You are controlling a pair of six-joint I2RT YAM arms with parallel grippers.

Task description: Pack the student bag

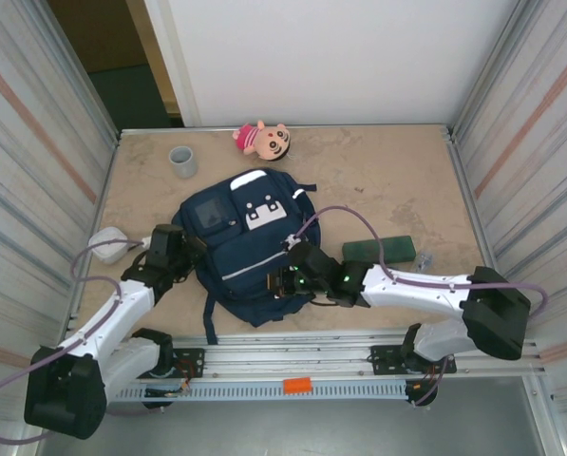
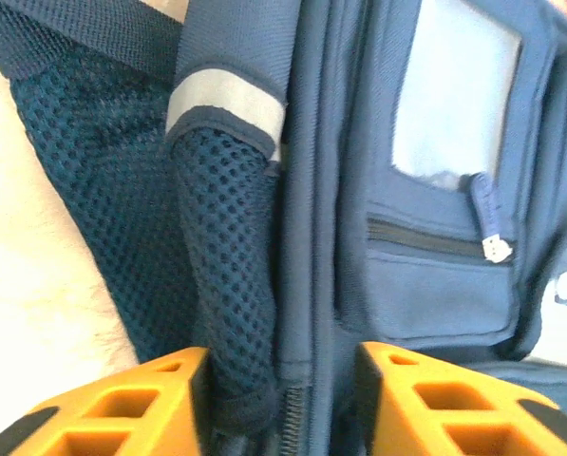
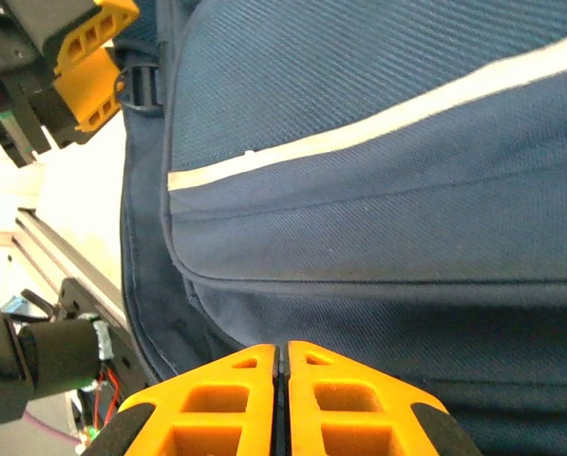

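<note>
Here the student bag (image 1: 240,252) lies flat mid-surface (image 1: 387,190); we judge it soft and limp, best gripped at seams. Left end effector (image 2: 283,380) stands half-apart astride the mesh pocket (image 2: 231,247); right end effector (image 3: 283,356) closed, empty.

Bag (image 2: 435,285) cropped by view edges in both wrist views. Small item (image 1: 423,256) beside green case (image 1: 378,250): too small to identify.

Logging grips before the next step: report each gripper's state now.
Left gripper: open, astride a side seam of the student bag.
Right gripper: shut, holding nothing.
</note>
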